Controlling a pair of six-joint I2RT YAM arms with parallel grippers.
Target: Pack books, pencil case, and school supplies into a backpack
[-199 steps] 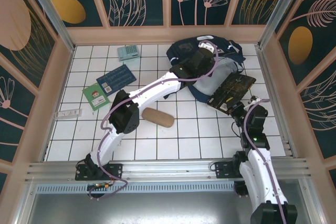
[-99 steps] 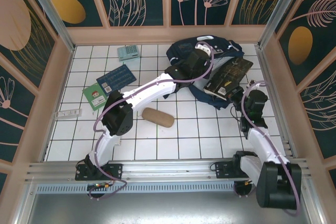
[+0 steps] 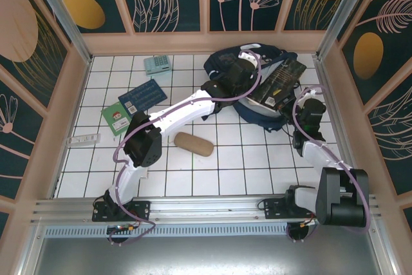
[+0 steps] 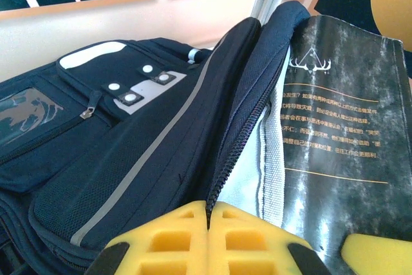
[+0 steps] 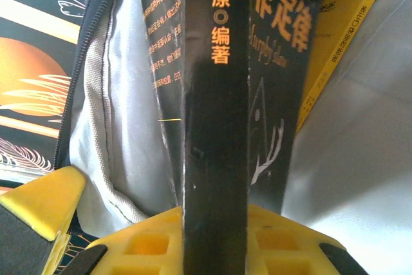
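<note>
Top external view: at far left lies a long flat white packet (image 3: 84,139) with red print. Next come a small flat green book (image 3: 118,119), a flat blue book (image 3: 143,96) to its upper right, and a pale teal calculator (image 3: 156,64) near the top. A tan-brown soft pencil case (image 3: 194,144) lies alone at centre.

At upper right the left gripper (image 3: 239,75) (image 4: 208,214) sits on the large navy fabric backpack (image 3: 222,61) (image 4: 129,159), fingers pressed together on the zip edge of its open mouth. Further right a black book (image 3: 278,82) (image 5: 215,127) with gold pattern tilts into that mouth. The right gripper (image 3: 291,99) (image 5: 215,223) has its fingers narrow, clamped on the spine. In the right wrist view a yellow book's (image 5: 341,37) edge lies inside against the pale lining.
</note>
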